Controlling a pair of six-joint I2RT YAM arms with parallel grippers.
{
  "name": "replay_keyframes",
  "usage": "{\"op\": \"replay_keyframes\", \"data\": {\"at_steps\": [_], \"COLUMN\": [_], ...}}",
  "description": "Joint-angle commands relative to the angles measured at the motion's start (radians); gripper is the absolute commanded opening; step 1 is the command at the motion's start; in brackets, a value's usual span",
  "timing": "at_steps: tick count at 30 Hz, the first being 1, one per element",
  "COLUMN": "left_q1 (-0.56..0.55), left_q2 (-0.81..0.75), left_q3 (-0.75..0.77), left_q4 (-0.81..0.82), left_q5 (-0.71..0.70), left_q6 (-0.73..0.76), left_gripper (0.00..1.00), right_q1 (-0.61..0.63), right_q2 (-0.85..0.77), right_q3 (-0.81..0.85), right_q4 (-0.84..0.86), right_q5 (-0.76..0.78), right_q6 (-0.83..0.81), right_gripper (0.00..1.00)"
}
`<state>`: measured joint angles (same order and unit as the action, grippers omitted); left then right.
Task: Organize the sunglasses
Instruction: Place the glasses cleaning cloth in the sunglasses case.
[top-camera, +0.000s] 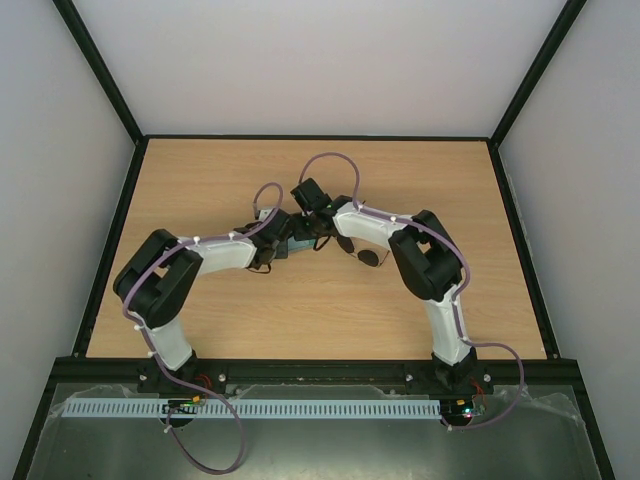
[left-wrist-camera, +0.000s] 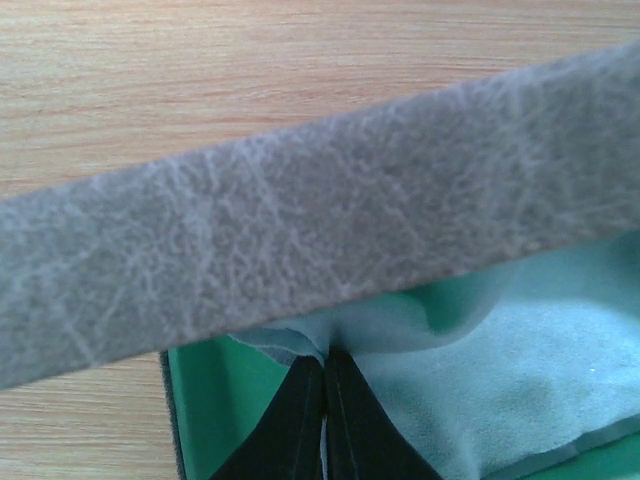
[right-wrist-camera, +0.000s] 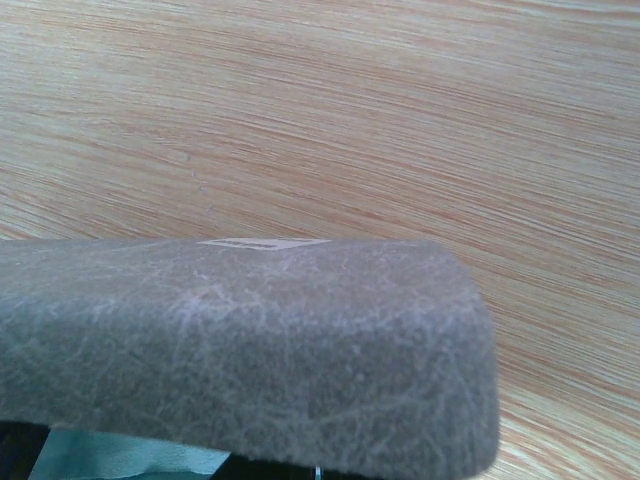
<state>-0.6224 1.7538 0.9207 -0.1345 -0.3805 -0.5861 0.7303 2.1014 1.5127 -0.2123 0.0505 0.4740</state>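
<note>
The sunglasses (top-camera: 369, 258) lie on the table under my right forearm, both dark round lenses showing. The grey case (top-camera: 298, 247) sits between both grippers. In the left wrist view its grey lid (left-wrist-camera: 300, 220) slants over the green lining (left-wrist-camera: 210, 400). My left gripper (left-wrist-camera: 326, 355) is shut on a fold of the light blue cloth (left-wrist-camera: 520, 350) inside the case. My right gripper (top-camera: 318, 225) is at the case's far side. In its wrist view the lid (right-wrist-camera: 250, 350) covers the fingertips, so whether it pinches the lid is hidden. A strip of cloth (right-wrist-camera: 110, 455) shows beneath.
The wooden table (top-camera: 200, 190) is framed by a black rail, with white walls on three sides. Both arms arch in over the middle, their wrists nearly touching above the case.
</note>
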Motion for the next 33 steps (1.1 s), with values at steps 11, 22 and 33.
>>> {"op": "replay_keyframes", "data": {"at_steps": [11,22,33], "left_q1": [0.015,0.031,0.046], "left_q2": [0.016,-0.011,-0.026], "left_q3": [0.031,0.006,-0.018], "left_q4": [-0.011,-0.027,-0.039], "left_q5": [-0.041,-0.049,-0.047], "left_q6": [0.005,-0.011,-0.027], "left_gripper": [0.17,0.23,0.31], "right_q1": [-0.014,-0.016,-0.017], "right_q2": [0.025,0.042,0.044], "right_q3": [0.002,0.015,0.02], "right_q4": [-0.022,-0.028,-0.036], "right_q5": [-0.001,0.002,0.029], "right_q6": [-0.012,-0.013,-0.017], "right_gripper": [0.01,0.02,0.01]}}
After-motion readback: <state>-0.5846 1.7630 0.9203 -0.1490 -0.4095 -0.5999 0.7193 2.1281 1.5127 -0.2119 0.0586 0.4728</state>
